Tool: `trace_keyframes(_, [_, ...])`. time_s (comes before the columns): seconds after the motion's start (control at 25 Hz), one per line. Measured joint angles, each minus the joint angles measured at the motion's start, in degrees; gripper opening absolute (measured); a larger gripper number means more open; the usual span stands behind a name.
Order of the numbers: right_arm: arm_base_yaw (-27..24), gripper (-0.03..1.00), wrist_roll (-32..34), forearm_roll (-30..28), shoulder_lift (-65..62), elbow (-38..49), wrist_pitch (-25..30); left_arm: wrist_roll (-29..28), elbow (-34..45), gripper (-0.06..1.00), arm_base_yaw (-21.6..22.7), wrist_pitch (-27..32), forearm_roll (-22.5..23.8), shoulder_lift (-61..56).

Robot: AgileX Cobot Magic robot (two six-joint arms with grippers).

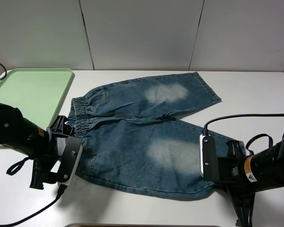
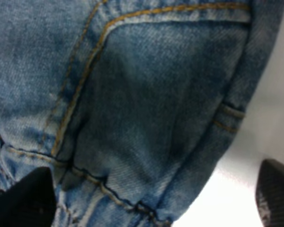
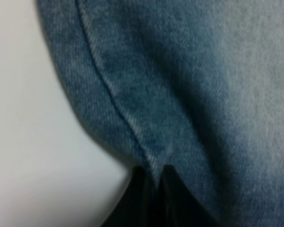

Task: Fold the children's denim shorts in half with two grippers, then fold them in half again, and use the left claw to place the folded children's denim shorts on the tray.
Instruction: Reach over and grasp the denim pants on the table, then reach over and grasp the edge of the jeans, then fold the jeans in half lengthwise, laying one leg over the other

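The children's denim shorts point(image 1: 146, 137) lie flat on the white table, gathered waistband to the left and both legs to the right. A pale faded patch shows on each leg. My left claw point(image 1: 72, 160) sits at the near waistband corner. In the left wrist view its fingertips point(image 2: 23, 201) stand wide apart, and the pocket seam of the shorts point(image 2: 146, 109) lies between them, unpinched. My right gripper point(image 1: 209, 163) is at the near leg's hem. In the right wrist view this gripper point(image 3: 154, 187) is shut on the denim edge point(image 3: 132, 132). The pale green tray point(image 1: 28, 94) lies at the far left.
Bare white table point(image 1: 255, 94) lies to the right of the shorts and along the front edge. A white panelled wall point(image 1: 142, 33) stands behind the table. Black cables trail from both arms.
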Motion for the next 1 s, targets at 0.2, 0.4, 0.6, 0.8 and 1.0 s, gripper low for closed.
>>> trace_keyframes(0.2, [0.0,-0.01,0.0,0.04,0.0,0.0,0.0,-1.41,0.0,0.74,1.36,-1.77,-0.62,0.3])
trace_keyframes(0.4, [0.0,-0.01,0.0,0.04,0.0,0.0,0.0,-3.28,0.0,0.73,4.92,-2.32,-1.99,0.6])
trace_keyframes(0.6, [0.0,-0.01,0.02,0.04,0.0,0.0,0.0,-3.5,0.0,0.62,5.44,-1.83,-2.11,0.74])
trace_keyframes(0.8, [0.0,-0.01,0.02,0.04,0.0,0.0,0.0,-3.43,0.0,0.44,5.44,-0.64,-1.93,0.82])
trace_keyframes(1.0, [0.0,-0.01,0.02,0.04,0.0,0.0,0.0,-3.43,0.0,0.28,5.44,-0.04,-1.86,0.89])
